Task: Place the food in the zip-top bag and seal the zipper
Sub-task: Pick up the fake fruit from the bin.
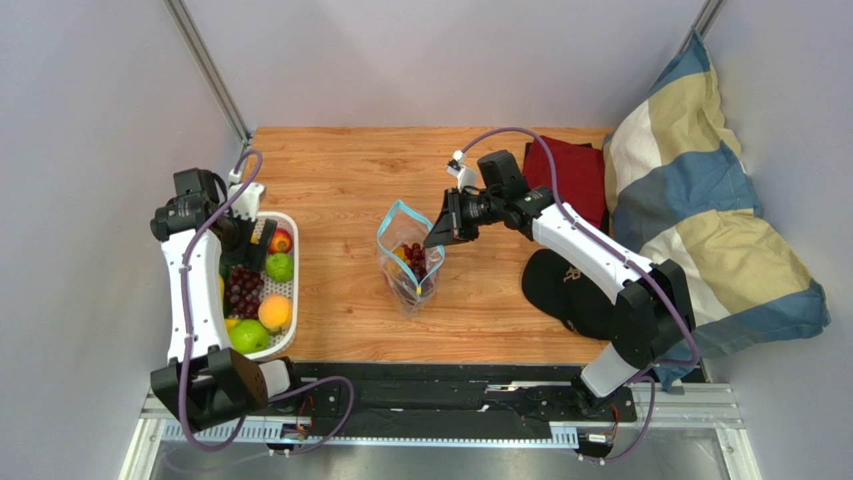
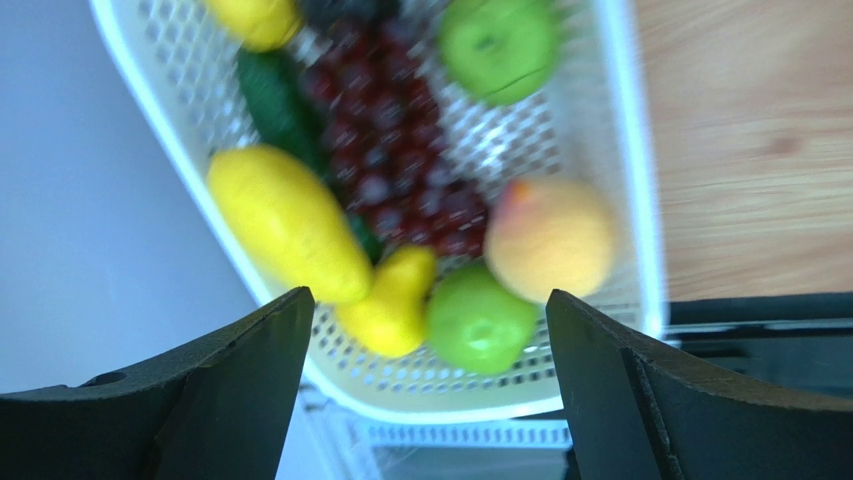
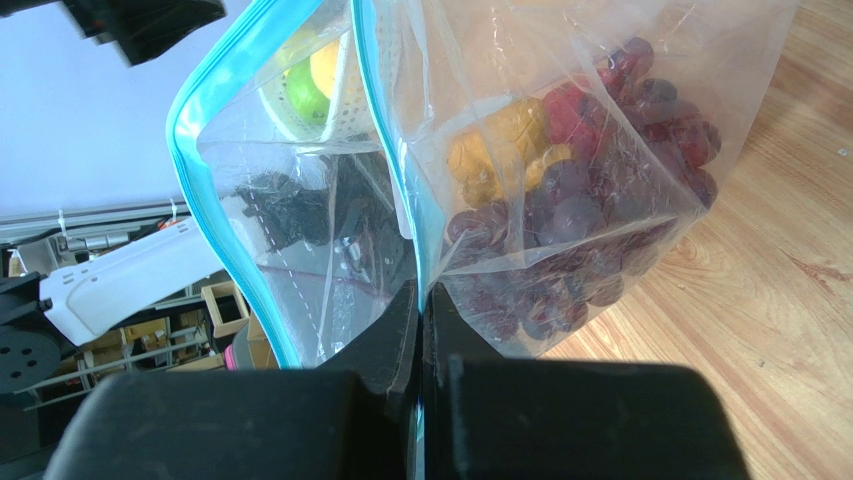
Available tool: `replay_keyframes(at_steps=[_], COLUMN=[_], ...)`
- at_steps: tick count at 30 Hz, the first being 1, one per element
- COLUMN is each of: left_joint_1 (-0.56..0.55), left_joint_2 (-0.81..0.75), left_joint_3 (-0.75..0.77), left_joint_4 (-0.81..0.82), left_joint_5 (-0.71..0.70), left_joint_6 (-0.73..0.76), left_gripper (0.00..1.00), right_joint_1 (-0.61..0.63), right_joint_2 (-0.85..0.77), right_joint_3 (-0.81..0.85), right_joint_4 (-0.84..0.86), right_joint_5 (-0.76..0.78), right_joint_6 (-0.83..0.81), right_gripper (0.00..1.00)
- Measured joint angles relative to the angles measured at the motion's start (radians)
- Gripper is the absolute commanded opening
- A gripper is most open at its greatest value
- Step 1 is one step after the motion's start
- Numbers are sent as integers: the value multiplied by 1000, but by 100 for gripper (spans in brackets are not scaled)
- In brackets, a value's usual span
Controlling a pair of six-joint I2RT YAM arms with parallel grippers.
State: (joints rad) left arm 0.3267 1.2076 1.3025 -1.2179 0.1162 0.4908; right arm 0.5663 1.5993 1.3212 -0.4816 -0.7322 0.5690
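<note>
The clear zip-top bag stands open mid-table, with dark grapes and an orange lumpy cluster inside. Its light blue zipper gapes wide. My right gripper is shut on the bag's right mouth edge and holds it up. My left gripper is open and empty above the white basket at the left. Under it lie a green apple, an orange peach, yellow pieces, purple grapes and another green apple.
A black cap lies right of the bag. A dark red cloth and a blue-and-cream pillow fill the right side. Bare wood shows between basket and bag. The black rail runs along the near edge.
</note>
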Motion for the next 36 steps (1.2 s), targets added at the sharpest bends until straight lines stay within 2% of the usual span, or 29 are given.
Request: replay_keyframes(at_steps=[5,10,15,20,26,32,35,36], left_joint_1=[93,134,162,172,172,173,174,174], left_joint_2=[31,34,96,154,183,248,264,264], left_joint_3=[-134,-230,-236,-246,-256,-256,-256,-256], left_joint_4=[104,219,285,328,335,368,380,381], left_joint_5=[-236,-349,-359,-337,-272,-271,-272,-272], left_joint_6=[78,120,121,120,117,97,89,87], left_gripper=[94,94,93,88,88,91,88,84], right_joint_1=[0,0,0,1,2,3,3,3], right_joint_2=[1,5,15,18,32,49,50,50], right_joint_3=[0,2,12,15,28,47,47,47], right_joint_4=[-1,-2,-9,-12,-14,-15,-16,-16], right_joint_5=[0,1,4,9,10,10,10,10], right_joint_6=[-3,-6,-9,-10,-9,-10,-10,-10], right_gripper=[0,0,0,0,0,0,0,0])
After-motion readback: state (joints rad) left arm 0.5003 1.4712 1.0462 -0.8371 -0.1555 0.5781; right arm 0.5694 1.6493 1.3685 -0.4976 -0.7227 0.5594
